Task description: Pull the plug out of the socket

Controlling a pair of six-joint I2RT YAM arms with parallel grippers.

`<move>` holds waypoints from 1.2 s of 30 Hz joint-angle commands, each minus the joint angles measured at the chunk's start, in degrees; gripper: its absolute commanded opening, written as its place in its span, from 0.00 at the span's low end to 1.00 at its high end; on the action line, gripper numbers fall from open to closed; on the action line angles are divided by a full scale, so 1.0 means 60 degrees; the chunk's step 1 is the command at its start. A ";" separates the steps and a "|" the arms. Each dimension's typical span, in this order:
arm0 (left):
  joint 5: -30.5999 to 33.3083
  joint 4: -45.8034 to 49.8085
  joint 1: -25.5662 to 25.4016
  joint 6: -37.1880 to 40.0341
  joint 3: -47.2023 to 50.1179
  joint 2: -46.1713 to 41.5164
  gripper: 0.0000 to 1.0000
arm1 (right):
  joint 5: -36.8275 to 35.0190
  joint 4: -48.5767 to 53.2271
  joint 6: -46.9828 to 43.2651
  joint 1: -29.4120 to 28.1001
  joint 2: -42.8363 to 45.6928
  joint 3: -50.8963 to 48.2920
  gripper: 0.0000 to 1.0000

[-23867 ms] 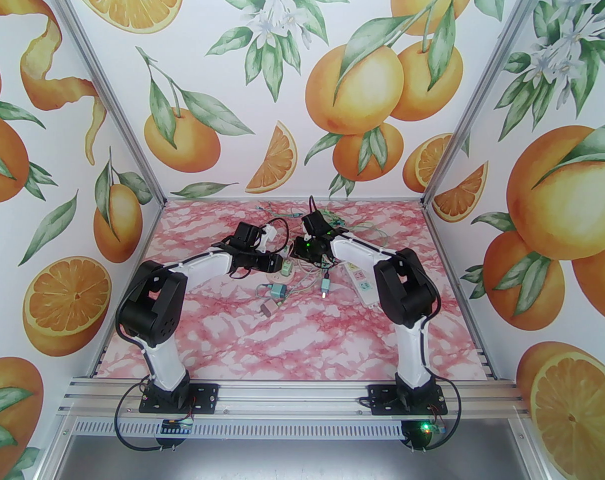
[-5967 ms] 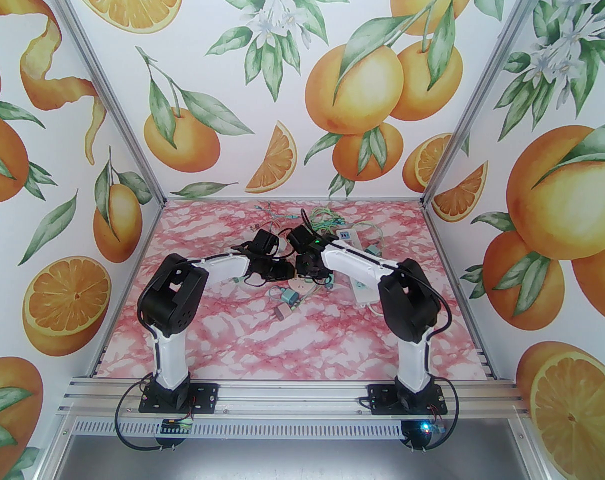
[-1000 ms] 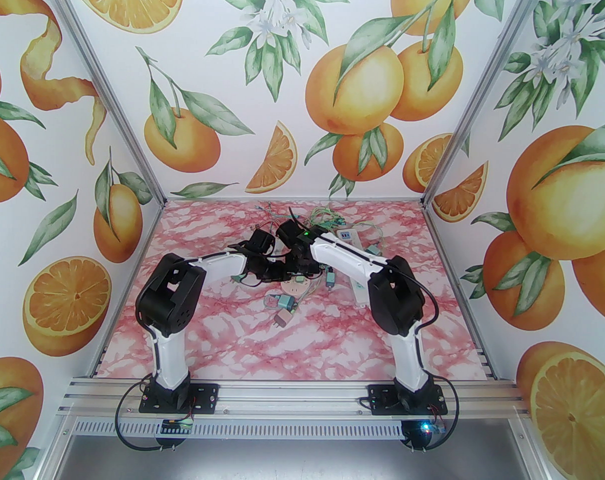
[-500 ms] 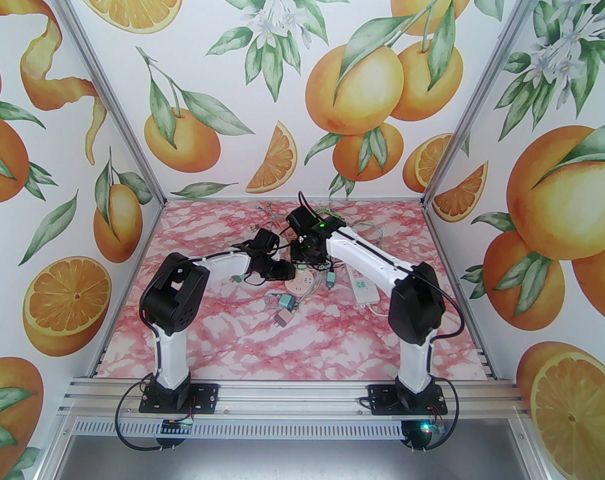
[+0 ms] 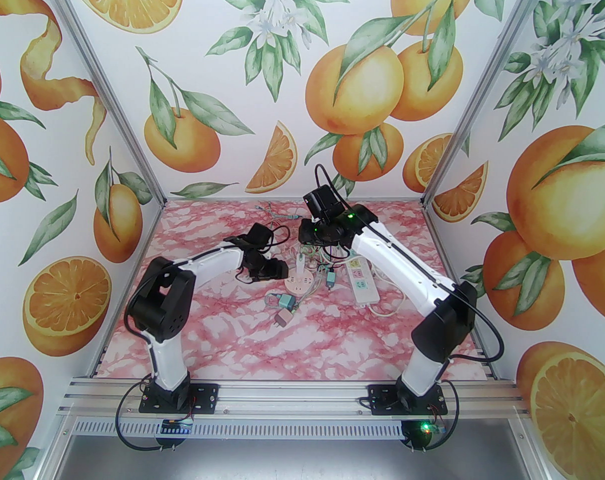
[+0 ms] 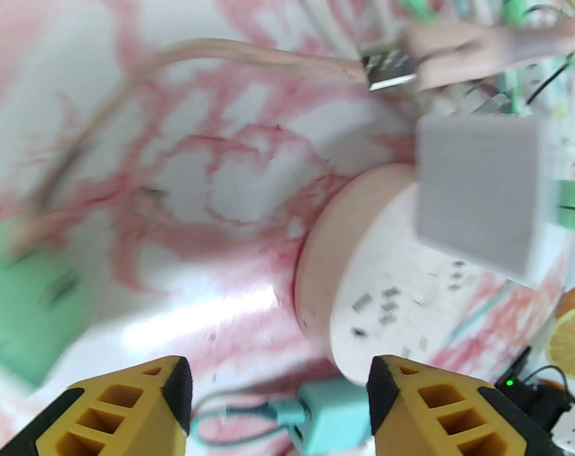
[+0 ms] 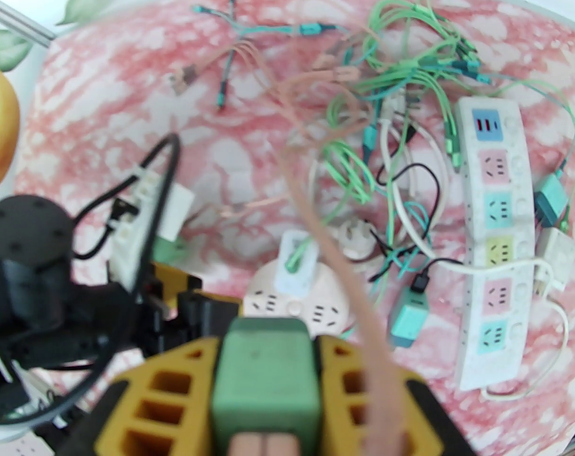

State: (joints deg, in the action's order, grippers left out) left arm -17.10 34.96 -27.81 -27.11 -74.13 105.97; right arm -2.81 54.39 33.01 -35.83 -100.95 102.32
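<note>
The right arm (image 5: 397,263) has risen and swung toward the far side of the bench (image 5: 282,348); a second ago it was bent low over the round socket (image 5: 300,284), nose to nose with the left arm (image 5: 207,263). The right jaws are clamped on the green plug (image 7: 266,373), now held in the air above and beyond the socket, clear of its face. Meanwhile the left jaws, which had been closed down at the socket, have spread wide. They stand open with nothing between them, just left of the socket.

My reading is that this plug is out and the bracing grip has been let go, so the pull itself looks done. A white adapter (image 7: 294,259) still stands upright in the far part of the socket's top.

The plug's long axis runs along the right fingers (image 7: 173,397), from the wrist out toward the bench. A pink cable (image 7: 335,264) leaves its wrist end and sweeps forward past the right finger toward the cable tangle at the far side. The prongs are hidden, but I judge they point outward and down, roughly back at the socket.
</note>
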 commanded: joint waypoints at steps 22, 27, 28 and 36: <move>0.1010 0.1264 0.4248 0.0329 0.0793 -0.4799 1.00 | 0.1418 -0.2397 0.2075 -0.2884 -0.3941 0.1876 0.27; 0.0978 0.1481 0.4555 0.0402 0.1219 -0.5261 1.00 | 0.2109 -0.3360 0.2580 -0.3158 -0.5086 0.2109 0.29; 0.0976 0.1522 0.4589 0.0428 0.1286 -0.5321 1.00 | 0.2177 -0.3435 0.2638 -0.3211 -0.5268 0.2206 0.29; 0.0906 0.1570 0.4708 0.0447 0.1657 -0.5577 1.00 | 0.2774 -0.3821 0.3006 -0.3523 -0.6442 0.2429 0.33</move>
State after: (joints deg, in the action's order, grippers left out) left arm -11.16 43.11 0.12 -25.10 -65.34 74.32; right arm 11.03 33.98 49.30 -56.10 -138.10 114.98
